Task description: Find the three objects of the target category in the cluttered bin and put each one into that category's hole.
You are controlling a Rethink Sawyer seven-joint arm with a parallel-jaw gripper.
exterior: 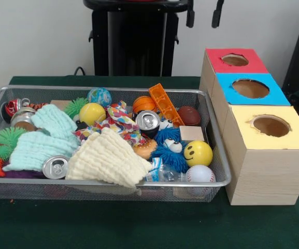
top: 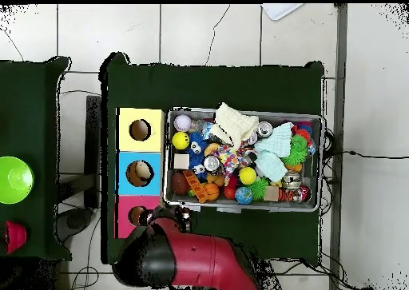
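Your hand [exterior: 203,18] hangs drawn back at the far edge, its two black fingertips [exterior: 190,19] apart and empty. Below it, the silver wire-mesh bin [exterior: 217,155] sits on the green counter [exterior: 139,228], crowded with balls, cans and cloths. Just beside it stands the wooden box [exterior: 263,171] with red, blue and yellow holed tops.

Cluttered bin [exterior: 217,155] left of holed boxes [exterior: 266,171].

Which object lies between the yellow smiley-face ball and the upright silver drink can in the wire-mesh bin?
In the front view, a blue spiky googly-eyed toy sits between the yellow smiley-face ball and the upright silver drink can, beside a small tan wooden block.
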